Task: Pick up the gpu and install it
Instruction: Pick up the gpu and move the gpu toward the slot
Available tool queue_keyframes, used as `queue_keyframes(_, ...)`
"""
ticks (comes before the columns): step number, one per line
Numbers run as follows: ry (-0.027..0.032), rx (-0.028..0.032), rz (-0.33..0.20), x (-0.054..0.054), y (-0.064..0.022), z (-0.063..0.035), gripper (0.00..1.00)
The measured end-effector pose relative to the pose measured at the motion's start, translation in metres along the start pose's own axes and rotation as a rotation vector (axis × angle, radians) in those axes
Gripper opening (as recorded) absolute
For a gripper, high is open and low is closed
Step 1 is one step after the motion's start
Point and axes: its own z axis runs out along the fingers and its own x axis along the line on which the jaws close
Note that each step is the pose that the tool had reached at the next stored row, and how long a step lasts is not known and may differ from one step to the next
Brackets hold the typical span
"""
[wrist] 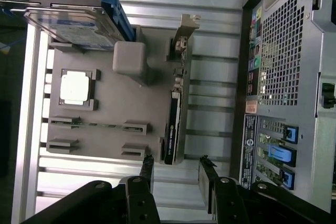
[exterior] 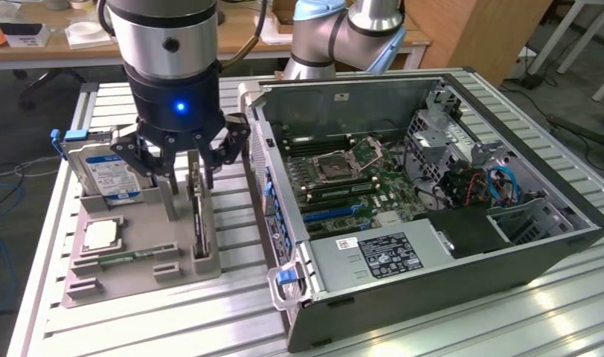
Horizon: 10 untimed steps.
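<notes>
While poised over the gpu (wrist: 171, 129), pincer (wrist: 176, 159) part open — grips nothing | gpu on edge in grey tray (wrist: 113, 106)

A hard drive (exterior: 108, 175) stands just beside the gripper (exterior: 183, 177). A processor (exterior: 100, 235) lies farther off in the same grey tray (exterior: 148, 230), and an open computer case (exterior: 431, 297) sits on the gripper's other side.

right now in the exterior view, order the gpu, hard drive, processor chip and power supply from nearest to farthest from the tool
1. gpu, on edge in the grey holder, under the open tool.
2. hard drive, upright, just to the exterior view's left.
3. processor chip, flat in the holder, toward the camera.
4. power supply, inside the computer case, on the exterior view's right.
</notes>
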Motion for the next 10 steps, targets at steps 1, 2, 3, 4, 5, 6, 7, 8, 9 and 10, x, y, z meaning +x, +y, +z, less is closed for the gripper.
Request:
queue_keyframes(1,0.0000,0.0000,0.000,0.000,0.0000,0.0006,0.47)
queue_keyframes(2,0.0001,0.0001,0.000,0.000,0.0000,0.0012,0.47)
queue_keyframes(3,0.0000,0.0000,0.000,0.000,-0.0001,0.0020,0.47)
queue_keyframes(4,0.0002,-0.0003,0.000,0.000,-0.0002,0.0029,0.47)
queue_keyframes(5,0.0000,-0.0007,-0.001,0.000,-0.0002,0.0040,0.47)
queue_keyframes(6,0.0000,-0.0008,0.000,0.000,-0.0002,0.0048,0.47)
queue_keyframes(7,0.0001,-0.0007,0.000,0.001,-0.0002,0.0059,0.47)
queue_keyframes(8,0.0000,-0.0009,0.000,0.002,-0.0003,0.0077,0.47)
queue_keyframes(9,0.0000,-0.0009,0.000,0.002,-0.0003,0.0096,0.47)
queue_keyframes(10,0.0001,-0.0008,-0.001,0.003,-0.0005,0.0113,0.47)
